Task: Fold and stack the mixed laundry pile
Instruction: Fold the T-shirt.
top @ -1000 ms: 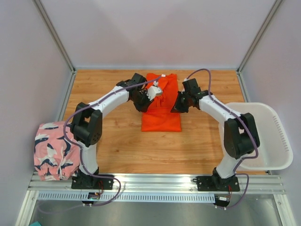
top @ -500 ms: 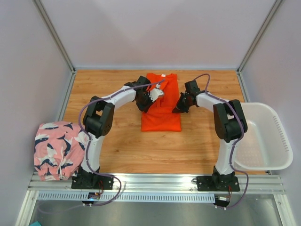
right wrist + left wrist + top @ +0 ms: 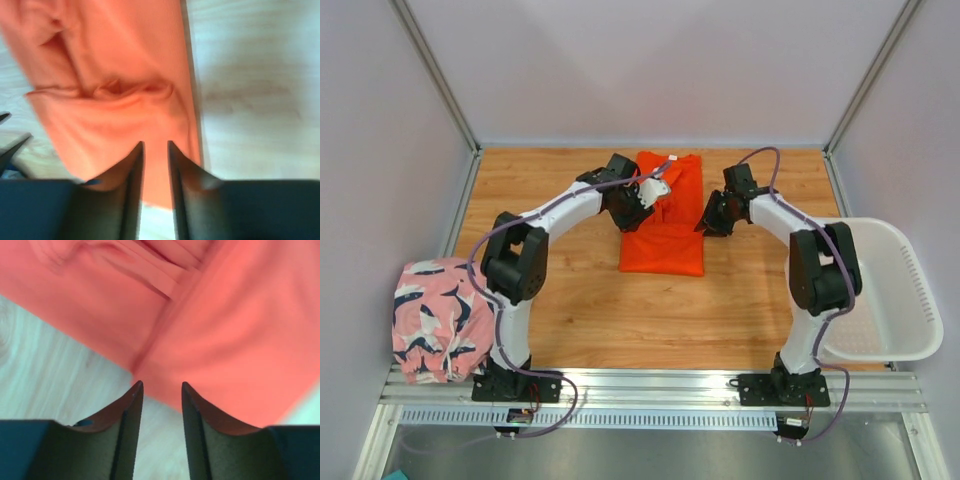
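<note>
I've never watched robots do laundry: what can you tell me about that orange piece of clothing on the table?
The orange garment is soft, bright cloth folded into a long rectangle, a small white tag at its far end. Its near half lies smooth; the far half is creased where folds overlap. It lies flat on the wooden table, mid-width, toward the back. The left gripper and right gripper sit at its side edges, jaws apart, holding nothing.
</note>
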`<state>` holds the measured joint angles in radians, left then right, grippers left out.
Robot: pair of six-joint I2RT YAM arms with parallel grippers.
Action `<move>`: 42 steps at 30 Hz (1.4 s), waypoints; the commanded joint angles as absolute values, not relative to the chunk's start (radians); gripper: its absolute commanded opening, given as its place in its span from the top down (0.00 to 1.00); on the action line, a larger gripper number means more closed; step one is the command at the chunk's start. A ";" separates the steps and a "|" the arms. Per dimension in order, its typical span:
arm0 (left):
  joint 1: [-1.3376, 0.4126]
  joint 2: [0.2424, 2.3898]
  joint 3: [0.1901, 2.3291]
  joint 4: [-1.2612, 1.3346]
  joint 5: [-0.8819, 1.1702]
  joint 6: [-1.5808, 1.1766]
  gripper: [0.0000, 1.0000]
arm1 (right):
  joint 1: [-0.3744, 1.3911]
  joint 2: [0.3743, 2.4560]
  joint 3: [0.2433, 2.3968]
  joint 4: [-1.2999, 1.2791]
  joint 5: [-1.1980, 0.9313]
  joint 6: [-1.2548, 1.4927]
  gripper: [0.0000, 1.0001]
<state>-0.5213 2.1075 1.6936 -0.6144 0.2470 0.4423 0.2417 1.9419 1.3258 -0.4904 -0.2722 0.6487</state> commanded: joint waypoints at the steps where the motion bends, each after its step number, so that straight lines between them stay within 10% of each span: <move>1: -0.583 1.902 1.584 -0.678 0.310 0.684 0.52 | 0.247 1.741 1.262 -0.601 -0.177 0.580 0.64; 6: -0.655 1.827 1.326 -0.689 0.177 0.911 0.34 | 0.287 1.594 1.062 -0.589 -0.176 0.692 0.50; 22: -0.746 1.855 1.128 -0.385 0.002 1.008 0.36 | 0.321 1.658 0.887 -0.394 -0.202 0.793 0.50; 28: -0.746 1.873 1.106 -0.357 0.002 0.973 0.66 | 0.321 1.704 0.877 -0.362 -0.219 0.819 0.58; 32: -0.746 1.868 1.126 -0.400 0.035 0.907 0.99 | 0.319 1.703 0.876 -0.376 -0.224 0.831 0.93; 42: -0.742 1.763 1.204 -0.679 0.187 0.710 1.00 | 0.325 1.527 0.855 -0.537 -0.267 0.750 1.00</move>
